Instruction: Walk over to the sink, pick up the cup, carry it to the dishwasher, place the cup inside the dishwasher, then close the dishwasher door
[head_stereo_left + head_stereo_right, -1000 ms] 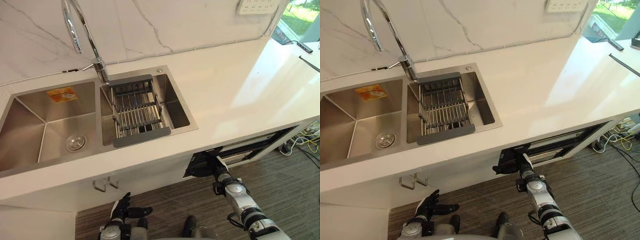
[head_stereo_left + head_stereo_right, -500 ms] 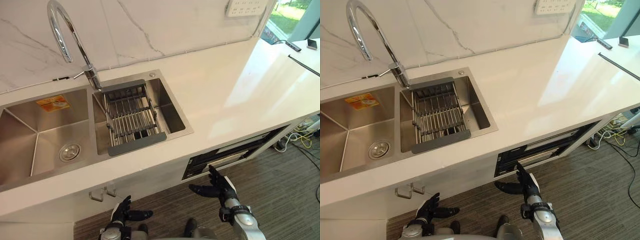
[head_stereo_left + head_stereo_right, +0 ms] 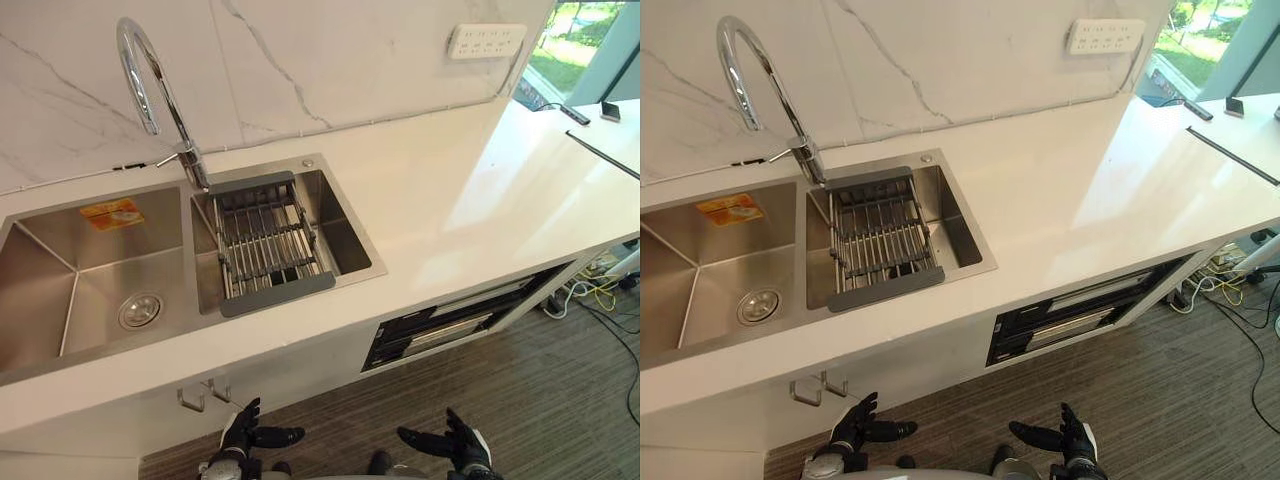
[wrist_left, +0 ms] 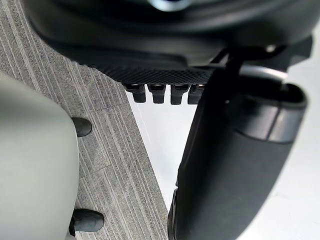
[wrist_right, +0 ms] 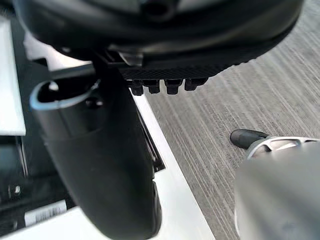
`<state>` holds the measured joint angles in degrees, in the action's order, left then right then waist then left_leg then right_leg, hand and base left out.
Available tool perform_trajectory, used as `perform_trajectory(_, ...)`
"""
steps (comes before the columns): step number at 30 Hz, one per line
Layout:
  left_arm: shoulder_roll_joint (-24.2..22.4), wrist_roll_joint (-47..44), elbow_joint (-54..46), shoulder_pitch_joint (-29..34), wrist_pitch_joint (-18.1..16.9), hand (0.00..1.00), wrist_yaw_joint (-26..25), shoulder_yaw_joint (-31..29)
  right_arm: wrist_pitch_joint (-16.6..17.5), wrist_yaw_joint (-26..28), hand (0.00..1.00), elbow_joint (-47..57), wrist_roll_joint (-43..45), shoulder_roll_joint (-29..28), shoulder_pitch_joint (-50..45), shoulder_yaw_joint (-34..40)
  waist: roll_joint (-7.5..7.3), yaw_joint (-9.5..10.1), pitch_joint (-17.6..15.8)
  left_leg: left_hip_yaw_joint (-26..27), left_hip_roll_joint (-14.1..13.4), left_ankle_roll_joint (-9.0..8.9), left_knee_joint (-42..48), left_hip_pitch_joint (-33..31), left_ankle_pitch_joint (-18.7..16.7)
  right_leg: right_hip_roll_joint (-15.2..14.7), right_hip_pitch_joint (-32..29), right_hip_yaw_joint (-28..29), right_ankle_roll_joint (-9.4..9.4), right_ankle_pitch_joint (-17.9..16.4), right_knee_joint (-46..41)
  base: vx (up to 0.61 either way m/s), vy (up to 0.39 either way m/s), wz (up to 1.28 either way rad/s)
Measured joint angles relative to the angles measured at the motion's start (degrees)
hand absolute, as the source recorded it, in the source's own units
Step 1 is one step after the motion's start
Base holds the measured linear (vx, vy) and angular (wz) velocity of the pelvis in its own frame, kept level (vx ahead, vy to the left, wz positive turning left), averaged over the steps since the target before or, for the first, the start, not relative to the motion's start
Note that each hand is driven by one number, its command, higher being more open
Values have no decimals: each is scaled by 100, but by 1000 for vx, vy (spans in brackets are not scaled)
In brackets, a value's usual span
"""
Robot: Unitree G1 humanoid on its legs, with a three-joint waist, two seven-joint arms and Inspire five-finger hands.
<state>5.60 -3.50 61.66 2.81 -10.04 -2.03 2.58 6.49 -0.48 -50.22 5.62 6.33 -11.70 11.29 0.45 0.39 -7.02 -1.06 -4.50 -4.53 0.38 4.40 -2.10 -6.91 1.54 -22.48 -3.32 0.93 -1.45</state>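
Hovering low over floor [image 3: 560, 400], below front edge of sink [image 3: 90, 270]: left hand [image 3: 243, 436], fingers spread, thumb out, holding nothing. Right hand [image 3: 455, 447] level with it, further right of sink, likewise spread and empty. Beyond, dishwasher [image 3: 450, 322] dark front under counter [image 3: 450, 200], right of sink; cannot tell if door fully shut. Sink has two steel basins, wire rack [image 3: 265, 245] across right one. Faucet [image 3: 150, 80] arches behind sink. Power strip [image 3: 487, 40] on wall, far right of sink.

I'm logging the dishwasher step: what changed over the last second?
The right hand pulled back from the black dishwasher front under the white counter, toward the robot, open and empty. The camera shifted too. The left hand stayed low and open; steel sink and grey drain rack unchanged.
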Motion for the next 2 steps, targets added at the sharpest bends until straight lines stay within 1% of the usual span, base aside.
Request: perform_trajectory(2, -1, -1, 1, 2, 7, 100, -8, -2, -8, 0, 100, -133, -4, -20, 14, 118, -2, 0, 3, -1, 11, 0, -11, 39, 0, 1, 99, -40, -10, 40, 88, -11, 6, 8)
